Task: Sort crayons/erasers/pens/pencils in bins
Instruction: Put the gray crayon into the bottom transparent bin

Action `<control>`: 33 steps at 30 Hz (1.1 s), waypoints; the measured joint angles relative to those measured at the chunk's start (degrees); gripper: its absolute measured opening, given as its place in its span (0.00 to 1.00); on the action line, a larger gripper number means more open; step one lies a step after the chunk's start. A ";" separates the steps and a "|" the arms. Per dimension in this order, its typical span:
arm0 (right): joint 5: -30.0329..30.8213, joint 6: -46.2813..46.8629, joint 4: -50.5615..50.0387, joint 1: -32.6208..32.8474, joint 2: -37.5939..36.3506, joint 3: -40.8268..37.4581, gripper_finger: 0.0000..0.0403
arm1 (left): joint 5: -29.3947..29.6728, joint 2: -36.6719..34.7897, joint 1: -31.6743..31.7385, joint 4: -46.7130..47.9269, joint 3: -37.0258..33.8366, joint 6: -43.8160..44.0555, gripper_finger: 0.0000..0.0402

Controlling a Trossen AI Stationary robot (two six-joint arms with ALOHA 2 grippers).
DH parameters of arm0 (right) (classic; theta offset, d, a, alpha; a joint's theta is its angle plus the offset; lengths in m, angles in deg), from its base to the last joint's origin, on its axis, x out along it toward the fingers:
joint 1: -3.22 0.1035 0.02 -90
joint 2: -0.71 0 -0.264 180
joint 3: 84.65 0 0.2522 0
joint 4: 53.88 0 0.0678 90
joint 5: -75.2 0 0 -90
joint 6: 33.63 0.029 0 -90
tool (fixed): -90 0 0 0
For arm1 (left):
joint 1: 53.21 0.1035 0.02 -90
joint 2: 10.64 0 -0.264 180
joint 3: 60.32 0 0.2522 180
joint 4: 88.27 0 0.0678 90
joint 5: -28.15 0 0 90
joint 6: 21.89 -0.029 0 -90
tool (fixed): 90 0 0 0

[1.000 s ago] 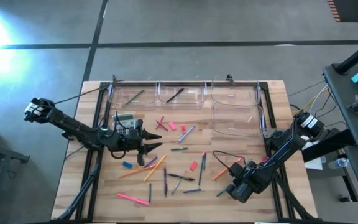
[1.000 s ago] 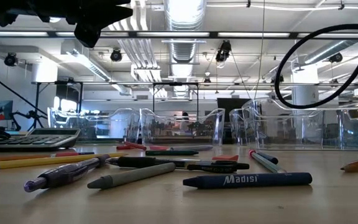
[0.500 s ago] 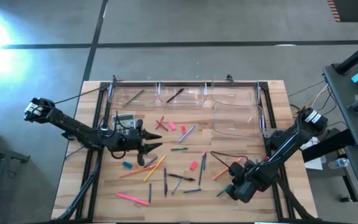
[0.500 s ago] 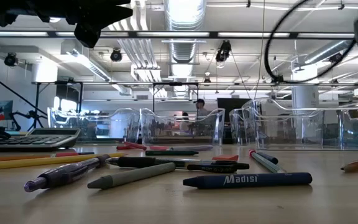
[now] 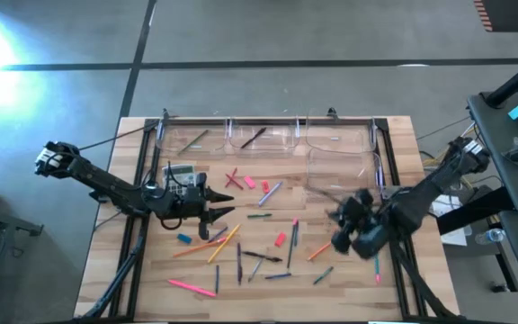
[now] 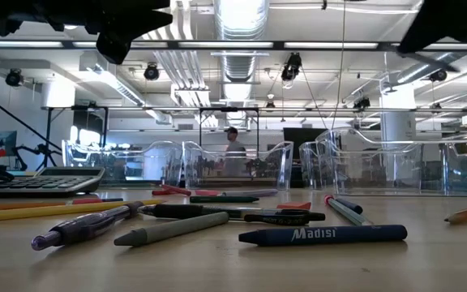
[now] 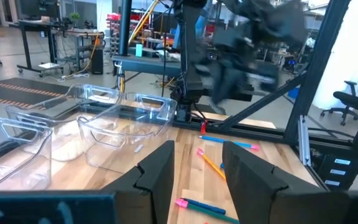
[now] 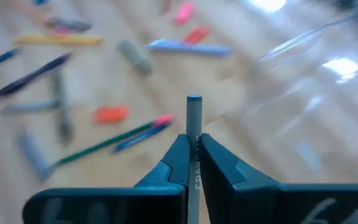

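Right claw, raised above the wooden table beside a clear plastic rectangular bin, is clamped on a grey crayon stick. Left claw is held half-open, empty, near the grey calculator.

The left claw has its two dark fingers apart over the wooden bench. Clear bins stand near, pencils lie ahead, and the other arm is blurred beyond.
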 joint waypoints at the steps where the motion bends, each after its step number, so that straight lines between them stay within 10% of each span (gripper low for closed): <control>1: 0.23 -1.50 -1.02 -1.94 -1.11 -0.12 0.03 | 0.00 0.00 0.01 0.00 0.00 0.00 0.30; 15: -9.02 -31.00 -2.61 -32.41 -1.39 -3.11 0.03 | 0.00 0.00 0.01 -0.04 -0.15 0.10 0.30; 33: -18.88 -43.43 14.53 -46.02 -8.11 -21.71 0.03 | 0.00 0.00 0.01 -0.07 -0.26 0.10 0.30</control>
